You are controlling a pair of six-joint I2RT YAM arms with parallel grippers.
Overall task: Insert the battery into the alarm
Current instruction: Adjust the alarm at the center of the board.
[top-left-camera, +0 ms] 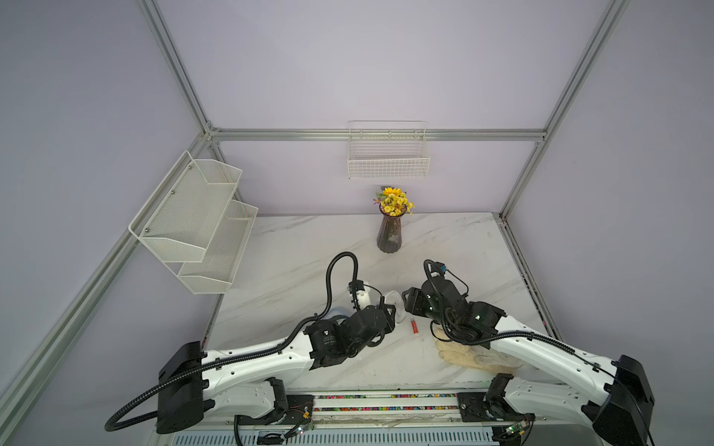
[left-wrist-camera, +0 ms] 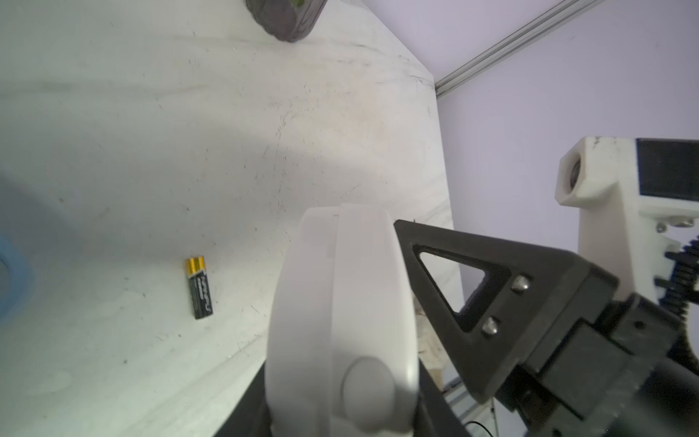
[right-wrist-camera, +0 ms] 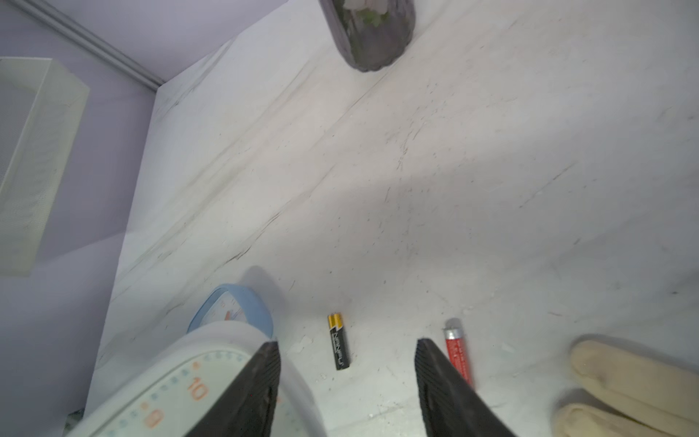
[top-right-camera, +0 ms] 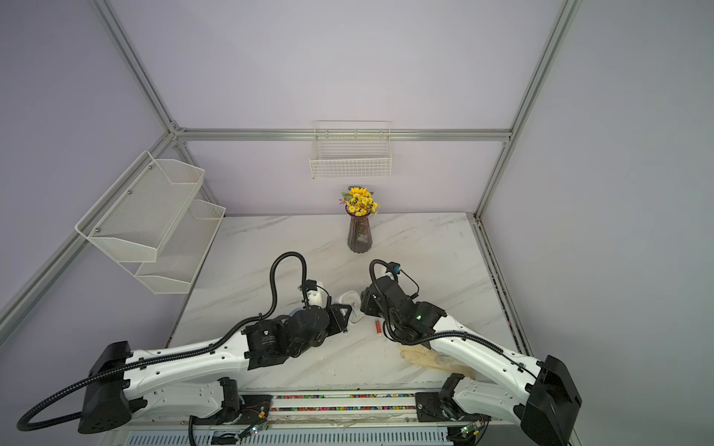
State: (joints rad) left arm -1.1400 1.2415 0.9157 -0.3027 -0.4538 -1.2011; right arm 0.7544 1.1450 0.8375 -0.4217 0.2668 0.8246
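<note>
Holding: left hand point(left-wrist-camera: 333, 299) clamped on the rim of the white alarm clock point(left-wrist-camera: 351, 340), which stands on edge between its fingers.
Free hand: right hand point(right-wrist-camera: 346, 342) spread wide with nothing in it; one finger overlaps the clock face, contact unclear.
Task item: black battery point(right-wrist-camera: 339, 352) lies flat on the worktop point(right-wrist-camera: 416, 189), seen between the right fingers, untouched.
Nearby: red battery point(right-wrist-camera: 457, 352), glove point(right-wrist-camera: 624, 382), blue clock point(right-wrist-camera: 242, 306).
</note>
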